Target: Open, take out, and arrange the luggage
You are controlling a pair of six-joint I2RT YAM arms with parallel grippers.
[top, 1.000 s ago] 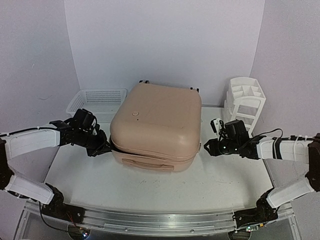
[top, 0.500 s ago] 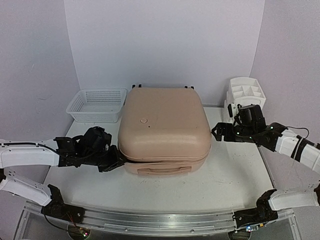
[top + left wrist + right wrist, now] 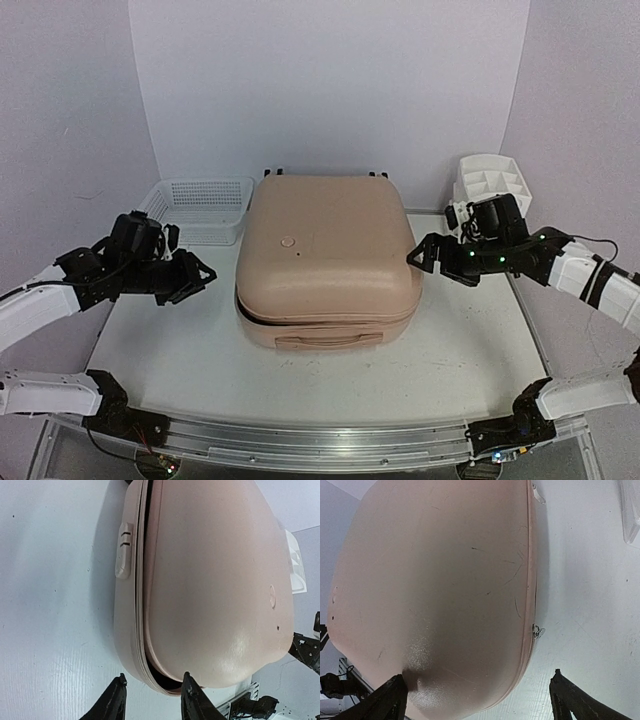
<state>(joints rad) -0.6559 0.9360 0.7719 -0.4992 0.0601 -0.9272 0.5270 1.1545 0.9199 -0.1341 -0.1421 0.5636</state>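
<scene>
The luggage, a peach-pink hard-shell suitcase, lies flat in the middle of the table with its handle toward the near edge. In the left wrist view its lid stands slightly off the lower shell at the near corner, leaving a dark gap. My left gripper hovers a short way left of the case, open, nothing between its fingers. My right gripper stands wide open at the case's right side, its fingers spread around the rounded corner without gripping. A zipper pull hangs at the seam.
A white mesh basket stands at the back left. A white drawer organizer stands at the back right, just behind the right arm. The white table ends at a metal rail near the arm bases.
The suitcase swung from a skewed pose to sit square. My left gripper let go of its front left corner, opened and drew back left. My right gripper opened wide beside the case.
</scene>
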